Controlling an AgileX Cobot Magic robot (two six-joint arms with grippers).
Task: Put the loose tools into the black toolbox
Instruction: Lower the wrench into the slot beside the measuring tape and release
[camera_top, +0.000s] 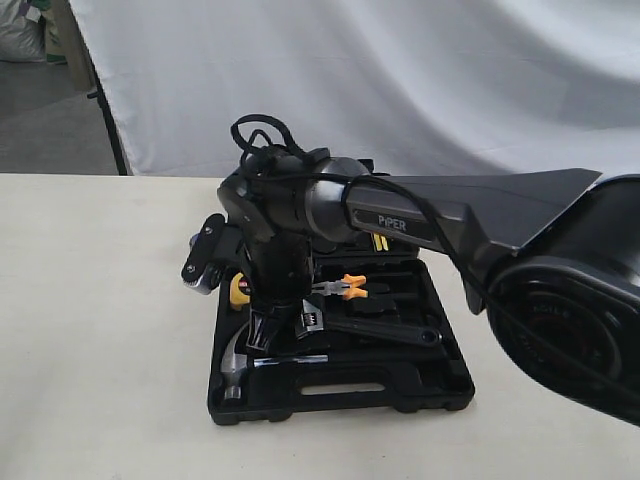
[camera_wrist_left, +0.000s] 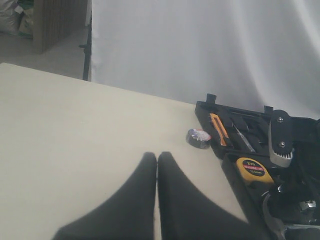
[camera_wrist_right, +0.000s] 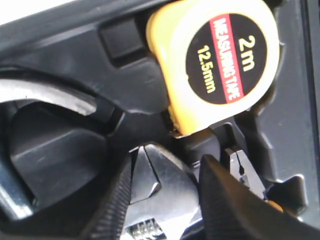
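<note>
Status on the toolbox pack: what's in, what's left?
Done: claw hammer lies in the black toolbox. In hand: right claw clamps the adjustable wrench by its head, down inside the toolbox. Left: the dark tape roll sits on the table beside the toolbox; left claw shut, empty.

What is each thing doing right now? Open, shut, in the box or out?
toolbox: open, lying flat
hammer: inside the toolbox
adjustable wrench: in the toolbox, head gripped
tape roll: outside, on the table
tape measure: in its recess
right pincer: shut on the adjustable wrench
left pincer: shut, empty
</note>
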